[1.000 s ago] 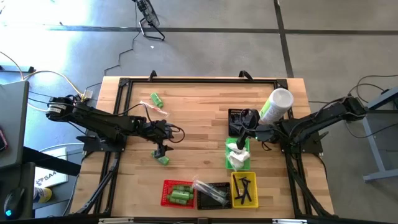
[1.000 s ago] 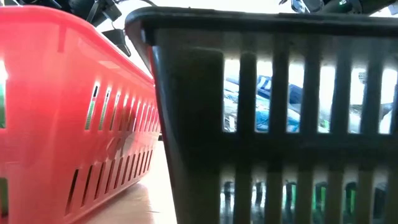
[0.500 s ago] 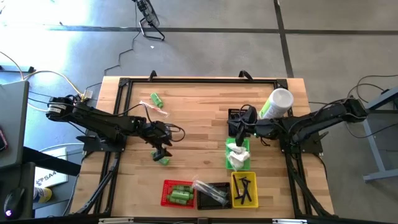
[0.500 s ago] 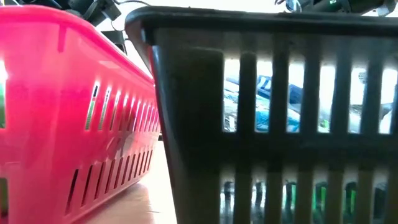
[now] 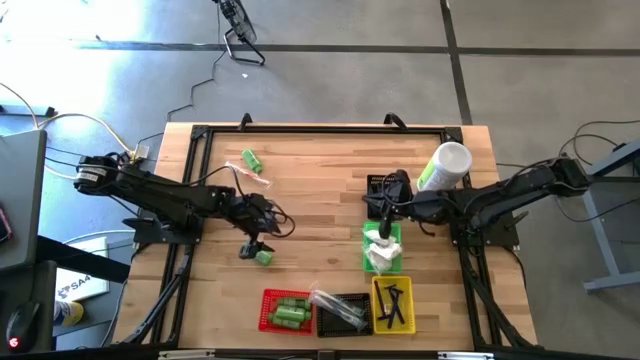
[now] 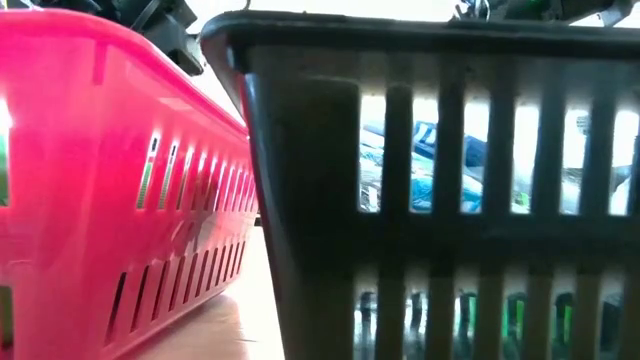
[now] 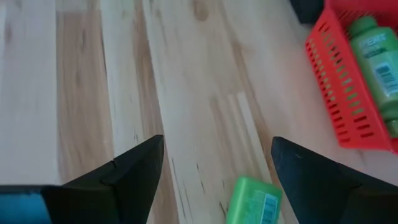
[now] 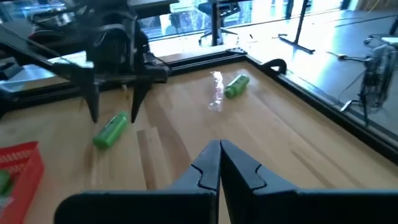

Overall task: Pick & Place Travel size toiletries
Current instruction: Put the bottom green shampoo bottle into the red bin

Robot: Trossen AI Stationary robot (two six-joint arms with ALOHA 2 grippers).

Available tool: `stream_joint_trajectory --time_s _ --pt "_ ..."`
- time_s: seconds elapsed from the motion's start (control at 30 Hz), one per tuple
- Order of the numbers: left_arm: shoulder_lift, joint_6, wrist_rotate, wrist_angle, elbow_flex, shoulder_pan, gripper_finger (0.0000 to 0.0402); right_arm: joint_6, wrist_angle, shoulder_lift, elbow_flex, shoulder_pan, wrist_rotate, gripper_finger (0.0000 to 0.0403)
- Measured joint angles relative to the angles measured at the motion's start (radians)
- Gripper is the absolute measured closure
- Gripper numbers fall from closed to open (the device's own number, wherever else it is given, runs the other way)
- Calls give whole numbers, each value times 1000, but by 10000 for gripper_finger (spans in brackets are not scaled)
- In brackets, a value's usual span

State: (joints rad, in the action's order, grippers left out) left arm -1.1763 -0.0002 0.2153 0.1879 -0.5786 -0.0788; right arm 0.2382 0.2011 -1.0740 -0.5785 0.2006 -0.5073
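Below, 1 green bottle [image 7: 254, 200] lies between the left end effector's [image 7: 214, 163] spread fingers.

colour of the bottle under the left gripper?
Green bottle, white label; clearest in the left wrist view.

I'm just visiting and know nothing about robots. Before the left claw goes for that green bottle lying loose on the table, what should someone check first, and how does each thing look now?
1. Left claw open: ok, its fingers stand wide apart.
2. Green bottle lined up between them: ok, it lies on the table in the gap.
3. Bottle already gripped: not ok, the fingers stand apart from it.
4. Red basket has room: cannot tell, several green bottles already lie in it.
5. Right claw out of the way: ok, it is shut, over by the green basket.
6. Other loose bottle far enough off: ok, near the table's far edge.
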Motion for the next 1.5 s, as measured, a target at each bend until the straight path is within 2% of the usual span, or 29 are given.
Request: stream_joint_trajectory --time_s 0.27,0.47,0.6,0.8,1.0,1.23,1.5 --pt "0 84 3 39 -80 0 110 29 -1 0 0 27 15 401" --pt "0 127 4 265 -176 -2 110 30 -1 0 0 29 13 401" --pt "0 107 8 404 -220 -46 110 30 -1 0 0 29 12 401" --pt "1 81 -32 444 -222 -147 110 27 -2 0 0 29 12 401" --pt "1 65 -78 521 -222 -198 110 27 -2 0 0 29 12 401" --pt "1 -25 -80 573 -222 -205 110 27 -2 0 0 28 12 401" --pt "1 -31 -79 575 -202 -204 110 19 -3 0 0 28 11 401"
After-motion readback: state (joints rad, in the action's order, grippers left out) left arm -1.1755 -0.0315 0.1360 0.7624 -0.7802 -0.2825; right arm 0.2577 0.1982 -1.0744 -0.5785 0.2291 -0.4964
